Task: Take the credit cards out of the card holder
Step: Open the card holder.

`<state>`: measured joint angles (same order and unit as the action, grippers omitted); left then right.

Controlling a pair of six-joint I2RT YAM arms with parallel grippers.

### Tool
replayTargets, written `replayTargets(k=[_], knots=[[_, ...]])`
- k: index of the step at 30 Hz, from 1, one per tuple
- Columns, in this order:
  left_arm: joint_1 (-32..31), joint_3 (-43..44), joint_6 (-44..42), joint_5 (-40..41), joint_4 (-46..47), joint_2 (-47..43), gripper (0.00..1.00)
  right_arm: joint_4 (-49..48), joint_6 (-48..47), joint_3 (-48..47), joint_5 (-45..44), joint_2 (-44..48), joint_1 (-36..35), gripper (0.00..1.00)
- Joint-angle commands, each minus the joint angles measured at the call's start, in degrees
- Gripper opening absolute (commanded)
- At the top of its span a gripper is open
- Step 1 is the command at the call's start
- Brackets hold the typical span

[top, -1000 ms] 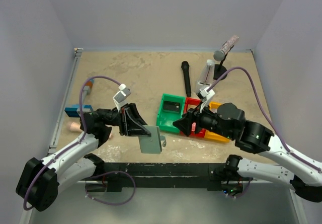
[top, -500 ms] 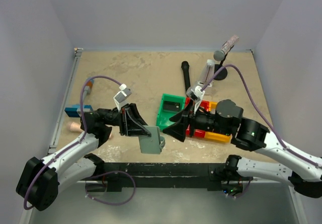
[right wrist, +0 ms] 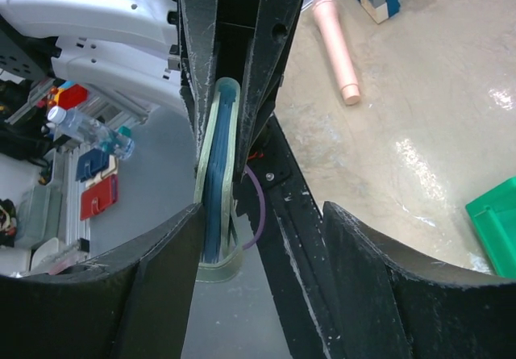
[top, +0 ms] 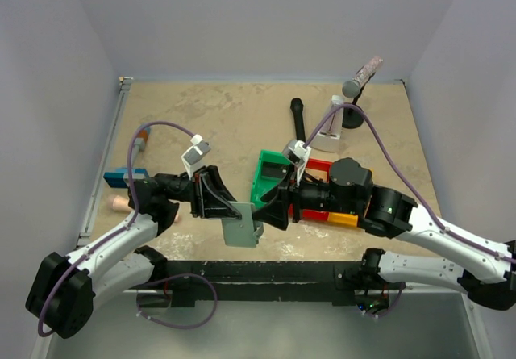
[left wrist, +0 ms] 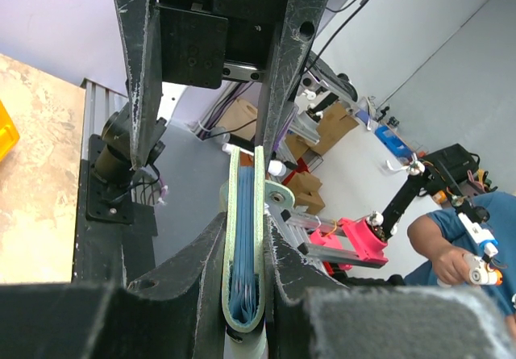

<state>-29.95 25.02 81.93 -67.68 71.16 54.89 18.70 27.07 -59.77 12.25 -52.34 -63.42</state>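
My left gripper [top: 228, 208] is shut on the card holder [top: 240, 225], a grey-green folded wallet held off the table near the front edge. In the left wrist view the card holder [left wrist: 244, 238] stands edge-on between the pads, blue layers showing inside its fold. No separate credit cards can be made out in it. My right gripper [top: 264, 212] is open just right of it. In the right wrist view the card holder [right wrist: 214, 189] sits close against the left finger [right wrist: 157, 290] of my right gripper [right wrist: 260, 294]. A dark card [top: 274, 169] seems to lie in the green bin [top: 262, 183].
Red bin [top: 321, 166] and yellow bin [top: 343, 219] lie under the right arm. A black microphone [top: 298, 121], a grey microphone on a stand [top: 360, 77] and a white object [top: 326, 139] are at the back right. A blue-and-orange block [top: 123, 177] and a pink microphone [right wrist: 337, 48] lie at left.
The right arm has swung left from over the bins until its open jaws reach the card holder. The left arm and the card holder have stayed put.
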Motion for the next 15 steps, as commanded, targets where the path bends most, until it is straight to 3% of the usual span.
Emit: replayTargets(k=[1, 15], knots=[[0.2, 3.2, 0.7, 1.2, 18.0, -0.4, 0.00, -2.7, 0.6, -2.2, 2.7, -1.2, -0.8, 0.64], [0.2, 4.1, 1.0, 2.2, 18.0, -2.2, 0.00, -3.1, 2.0, 0.1, 0.4, -1.5, -1.1, 0.56]])
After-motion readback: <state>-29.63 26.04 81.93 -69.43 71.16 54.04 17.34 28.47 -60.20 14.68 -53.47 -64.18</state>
